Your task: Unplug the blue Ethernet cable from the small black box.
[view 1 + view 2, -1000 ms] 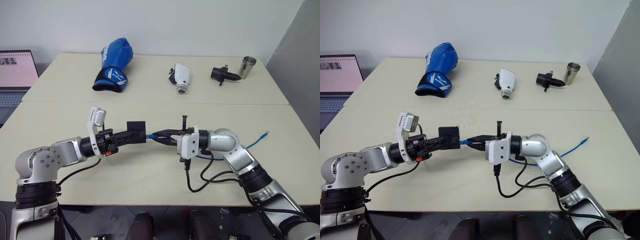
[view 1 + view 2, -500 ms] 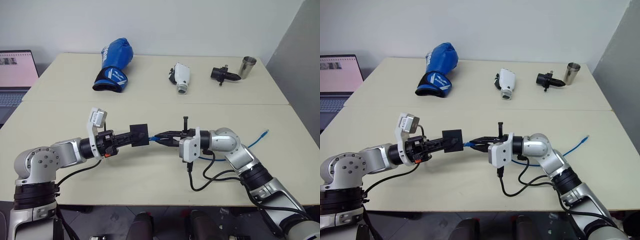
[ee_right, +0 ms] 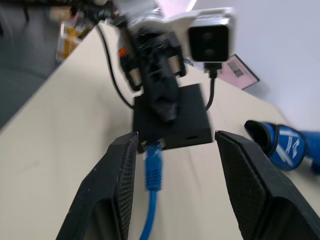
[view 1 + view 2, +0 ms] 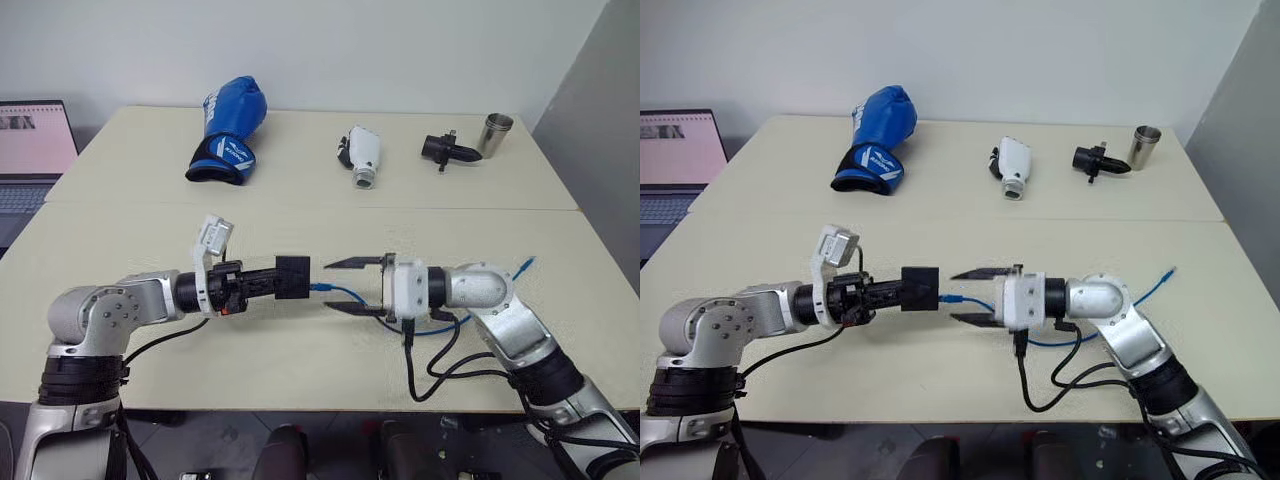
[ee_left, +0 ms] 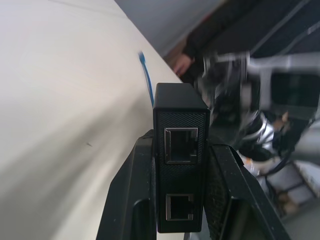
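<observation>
My left gripper (image 4: 283,281) is shut on the small black box (image 4: 296,272) and holds it level above the table's front half. In the left wrist view the box (image 5: 180,125) sits between the fingers (image 5: 131,200) with two empty ports facing the camera. The blue Ethernet cable (image 4: 350,295) runs from beside the box, under my right arm, to its free end (image 4: 525,265) on the table. Its plug (image 3: 152,162) touches the box's edge (image 3: 172,122); I cannot tell whether it sits in a port. My right gripper (image 4: 328,287) is open, one finger above the cable and one below, neither touching it.
At the back of the table (image 4: 300,210) lie a blue boxing glove (image 4: 225,130), a white gadget (image 4: 361,155), a black cylindrical gadget (image 4: 445,150) and a metal cup (image 4: 495,132). A laptop (image 4: 30,150) stands off the left edge. Black robot cables (image 4: 440,360) loop under my right arm.
My right gripper has opened, let go of the cable's plug, rolled and drawn back to the right. The box in my left gripper has turned and shifted slightly right.
</observation>
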